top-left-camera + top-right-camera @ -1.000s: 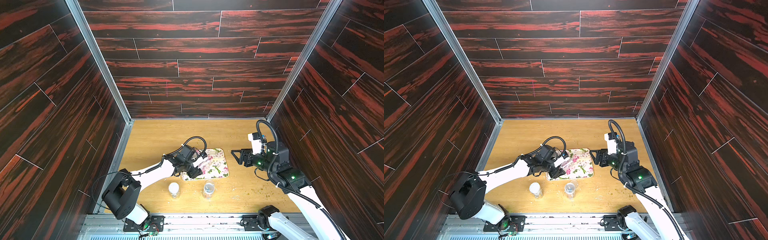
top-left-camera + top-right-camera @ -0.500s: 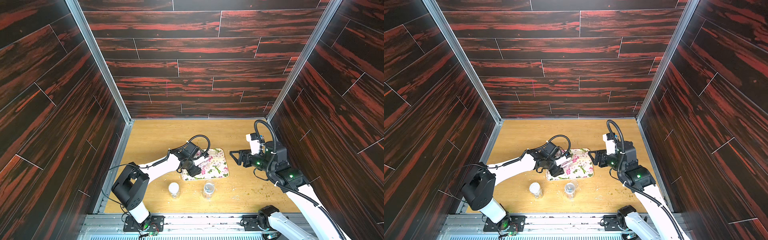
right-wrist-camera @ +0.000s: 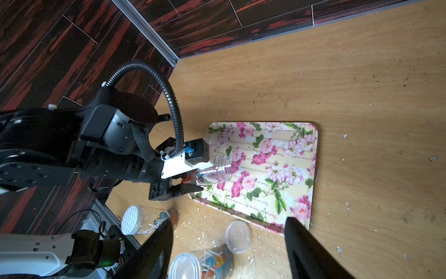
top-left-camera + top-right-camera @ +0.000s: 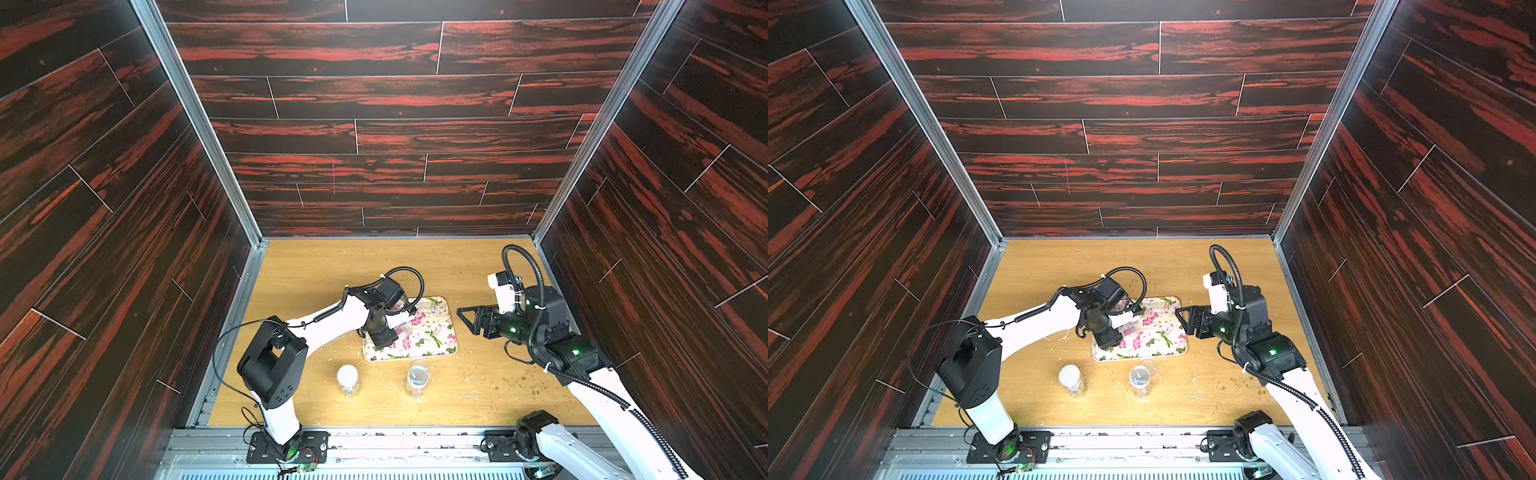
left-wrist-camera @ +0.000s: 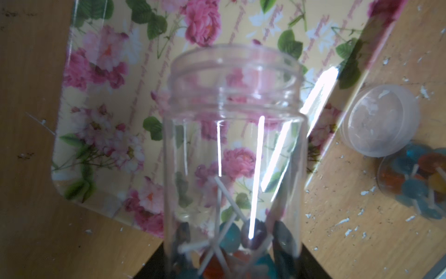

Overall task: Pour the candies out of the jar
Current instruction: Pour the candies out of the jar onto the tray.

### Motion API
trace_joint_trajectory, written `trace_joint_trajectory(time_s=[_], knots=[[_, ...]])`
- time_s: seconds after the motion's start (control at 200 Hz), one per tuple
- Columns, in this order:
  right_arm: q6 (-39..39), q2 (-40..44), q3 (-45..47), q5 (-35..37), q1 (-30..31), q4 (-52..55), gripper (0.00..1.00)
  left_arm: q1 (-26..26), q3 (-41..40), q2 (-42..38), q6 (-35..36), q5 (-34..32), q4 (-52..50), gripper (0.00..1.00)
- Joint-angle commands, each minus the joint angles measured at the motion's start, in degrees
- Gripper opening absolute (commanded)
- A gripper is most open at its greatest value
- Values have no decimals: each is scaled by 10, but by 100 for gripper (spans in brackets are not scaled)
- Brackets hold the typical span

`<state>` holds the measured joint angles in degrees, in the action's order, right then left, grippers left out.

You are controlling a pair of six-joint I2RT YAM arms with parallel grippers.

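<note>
Now the left tool (image 3: 190,181) grips the tipped jar (image 3: 218,169) over the tray's (image 3: 277,154) edge. Right tool (image 4: 465,320) hangs open nearby.

Light wooden tabletop (image 4: 332,266) carried a rectangular floral-printed tray (image 4: 440,349), flat near centre. Clock bearings from the tray, in a top view:
- White-lidded clear plastic jar (image 4: 347,379) stood at 8 o'clock.
- Second clear plastic jar (image 4: 417,379) stood at 6.
- Loose translucent round lid (image 4: 1149,365) lay just beside the second jar.
- Greenish crumbs (image 4: 523,379) were scattered at 4.
</note>
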<state>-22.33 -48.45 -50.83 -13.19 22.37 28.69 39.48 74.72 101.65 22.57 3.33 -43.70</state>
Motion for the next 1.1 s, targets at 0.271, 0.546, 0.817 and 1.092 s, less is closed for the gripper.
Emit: trace_joint_trajectory(time_s=[0.271, 0.546, 0.817, 1.092], knots=[[-18, 0, 20, -13, -2, -22, 75, -2, 71, 16, 35, -65, -113, 44], [-26, 1, 33, -36, -2, -24, 75, 1, 73, 26, 38, -81, -138, 44], [-29, 11, 47, -42, -2, -31, 75, 1, 84, 34, 41, -99, -156, 44], [-11, -3, 38, -53, -2, -18, 75, 2, 89, 40, 47, -111, -170, 44]])
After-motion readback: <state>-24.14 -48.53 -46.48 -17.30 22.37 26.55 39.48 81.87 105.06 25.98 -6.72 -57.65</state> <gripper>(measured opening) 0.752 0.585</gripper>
